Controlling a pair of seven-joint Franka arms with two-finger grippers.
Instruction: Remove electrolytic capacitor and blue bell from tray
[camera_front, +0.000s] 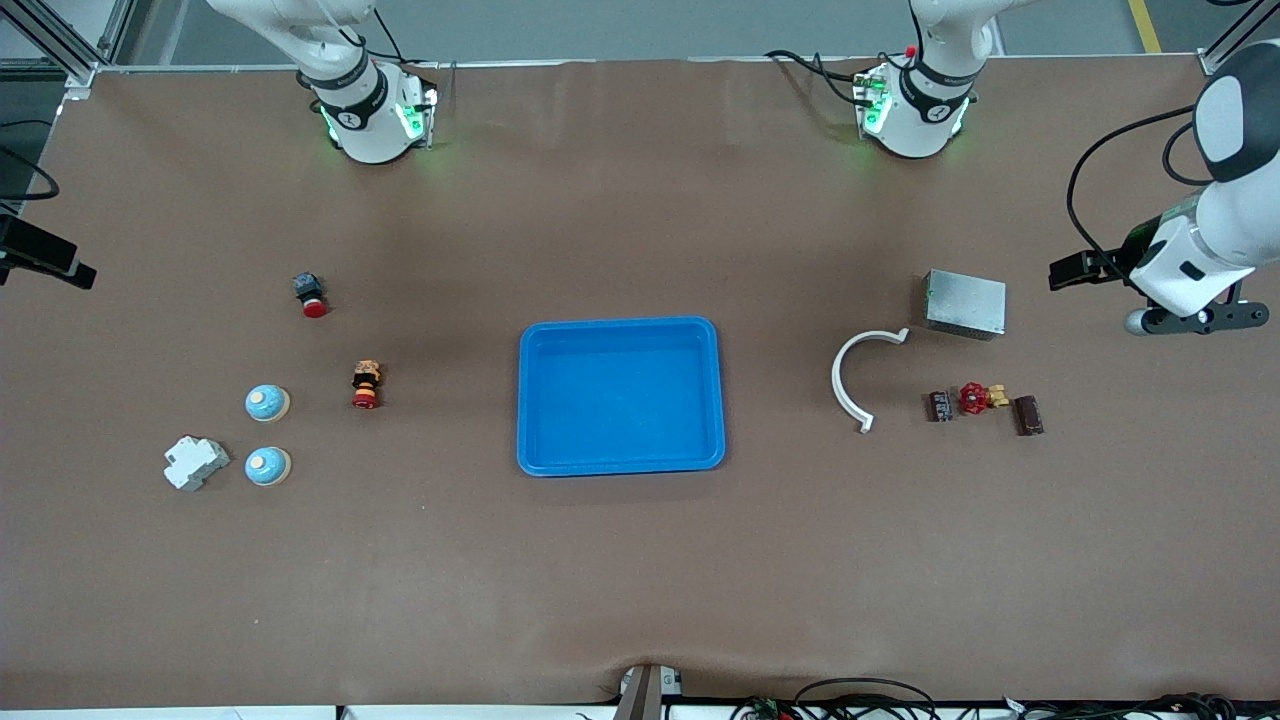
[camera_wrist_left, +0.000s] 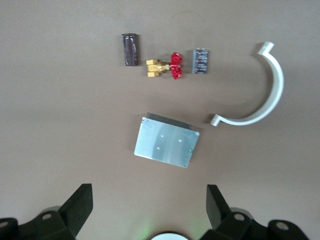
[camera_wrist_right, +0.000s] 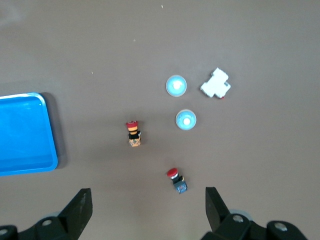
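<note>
Blue tray (camera_front: 620, 330) sits mid-table, nothing in it. You have two bells (camera_front: 268, 466) (camera_front: 267, 403) toward the right arm's end, two capacitors (camera_front: 940, 406) (camera_front: 1028, 415) flanking a red valve (camera_front: 977, 398) toward the left arm's. Left gripper (camera_wrist_left: 149, 205), fingers spread, hangs over the metal box (camera_front: 965, 304); right gripper (camera_wrist_right: 147, 205), likewise released, shows at the front view's left edge.

The left end effector (camera_wrist_left: 147, 212) is held high over the counter's left-arm end, pointed straight down, its fingers (camera_wrist_left: 80, 202) spread wide with nothing between them; the right end effector (camera_wrist_right: 147, 212) is likewise held aloft, facing down, fingers (camera_wrist_right: 216, 202) parted and empty; both arms are seen rising from their bases.
</note>
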